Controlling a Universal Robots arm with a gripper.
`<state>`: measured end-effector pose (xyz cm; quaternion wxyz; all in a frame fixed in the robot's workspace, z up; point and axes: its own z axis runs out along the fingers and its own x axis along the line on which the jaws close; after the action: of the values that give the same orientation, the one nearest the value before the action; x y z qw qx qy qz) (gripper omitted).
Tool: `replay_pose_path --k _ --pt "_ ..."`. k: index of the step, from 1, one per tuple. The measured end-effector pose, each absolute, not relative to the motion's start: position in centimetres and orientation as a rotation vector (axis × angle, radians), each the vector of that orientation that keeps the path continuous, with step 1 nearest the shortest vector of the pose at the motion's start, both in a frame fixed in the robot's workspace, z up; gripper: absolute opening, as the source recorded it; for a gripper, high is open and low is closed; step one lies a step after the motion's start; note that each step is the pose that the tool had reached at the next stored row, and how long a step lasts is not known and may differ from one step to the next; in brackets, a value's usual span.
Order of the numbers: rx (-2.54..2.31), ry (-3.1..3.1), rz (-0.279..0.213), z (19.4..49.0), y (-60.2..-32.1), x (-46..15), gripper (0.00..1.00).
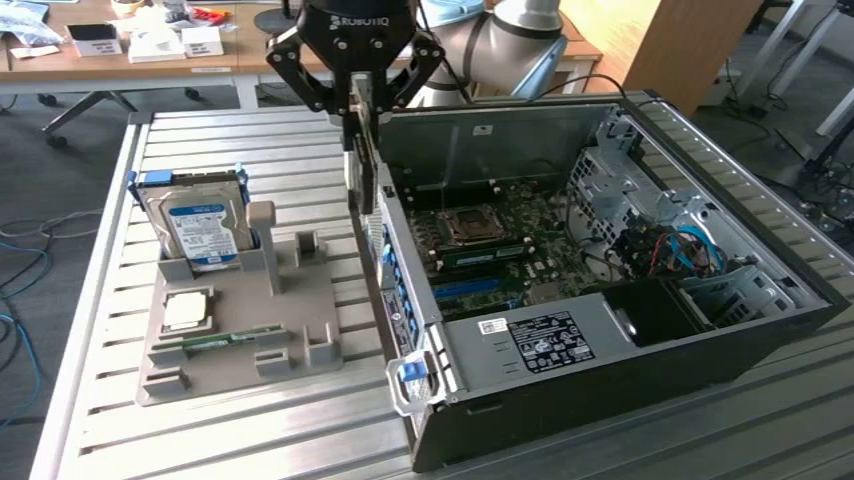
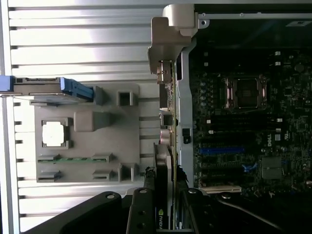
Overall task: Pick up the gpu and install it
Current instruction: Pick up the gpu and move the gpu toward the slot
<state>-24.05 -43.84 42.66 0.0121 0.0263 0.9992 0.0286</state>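
Gpu (image 1: pixel 356 165): upright and edge-on, with its metal bracket end pointing away from the gripper (image 1: pixel 360 105). The jaws are clamped on the card's other end. Position: just beside the wall of the open computer case (image 1: pixel 641 395), between it and the grey tray (image 1: pixel 234 365). The tray holds a hard drive (image 1: pixel 200 230), a processor chip (image 1: pixel 184 310) and a memory stick (image 1: pixel 227 340). All stand on a slatted worktop (image 1: pixel 267 440).

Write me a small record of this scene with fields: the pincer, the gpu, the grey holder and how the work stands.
pincer: shut on the gpu
gpu: held on edge in the air, close beside the wall of the open computer case, on the side of the grey holder
grey holder: carries a hard drive, a processor chip and a memory stick
work: gpu picked up, not yet in the case
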Motion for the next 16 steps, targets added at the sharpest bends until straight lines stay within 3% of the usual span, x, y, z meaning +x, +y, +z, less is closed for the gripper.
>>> replay_pose_path --k 16 --pt "0.081 3.115 0.091 42.7 -43.8 -20.4 0.27"
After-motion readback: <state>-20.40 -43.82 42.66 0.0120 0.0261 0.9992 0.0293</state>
